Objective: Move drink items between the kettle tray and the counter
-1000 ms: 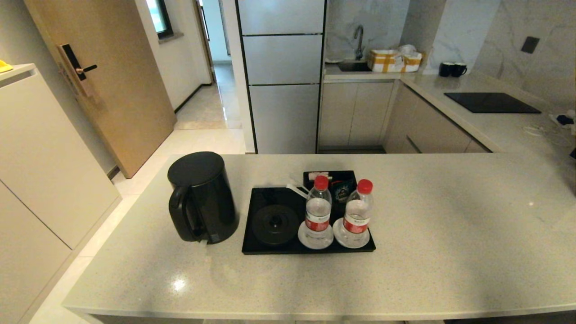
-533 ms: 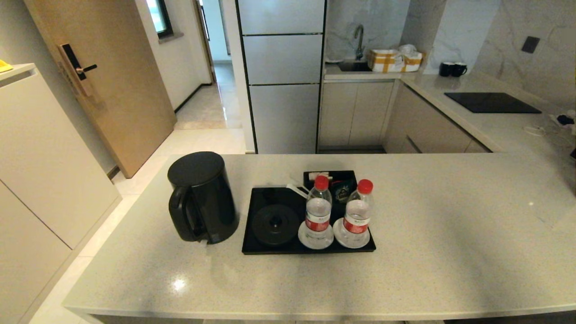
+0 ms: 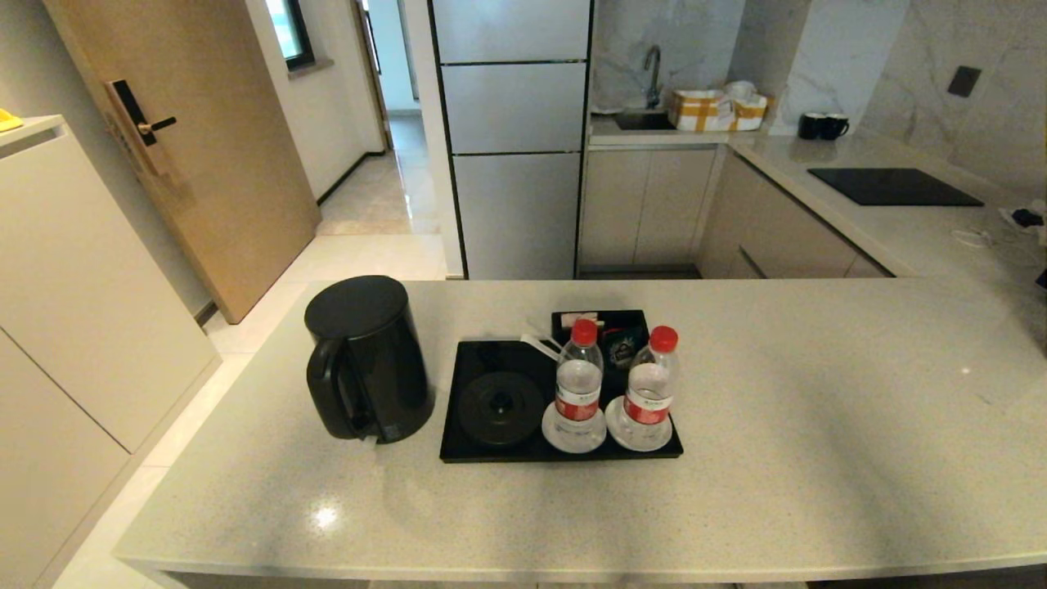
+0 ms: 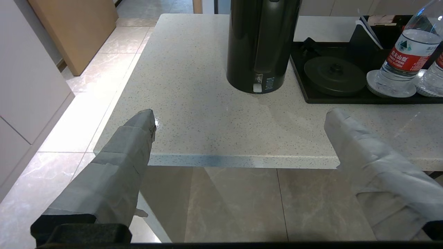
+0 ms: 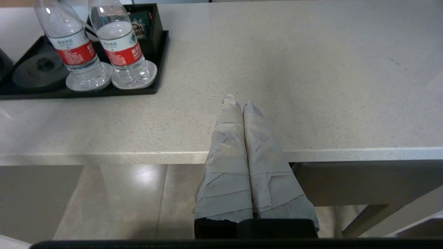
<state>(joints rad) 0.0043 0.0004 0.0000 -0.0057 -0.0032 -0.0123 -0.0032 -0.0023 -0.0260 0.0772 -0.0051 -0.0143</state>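
Observation:
Two clear water bottles with red caps, one on the left [image 3: 577, 384] and one on the right [image 3: 649, 393], stand upright on white saucers on the glossy black kettle tray [image 3: 491, 450], on its right half. The tray lies on the grey speckled counter [image 3: 802, 442]. Neither arm shows in the head view. My left gripper [image 4: 238, 116] hangs open at the counter's near edge, in front of the kettle [image 4: 263, 45], with nothing between its fingers. My right gripper [image 5: 238, 101] is shut and empty, its tips over the counter's near edge, to the right of the tray [image 5: 104, 91] and both bottles [image 5: 121, 48].
A black kettle [image 3: 366, 360] stands on the counter just left of the tray. On the tray are a round kettle base [image 3: 499, 407] and a small black box of sachets [image 3: 609, 327]. A black cooktop [image 3: 891, 186] is set in the far right counter.
In the head view nothing on the counter has moved. The bottles, tray and kettle stand as before.

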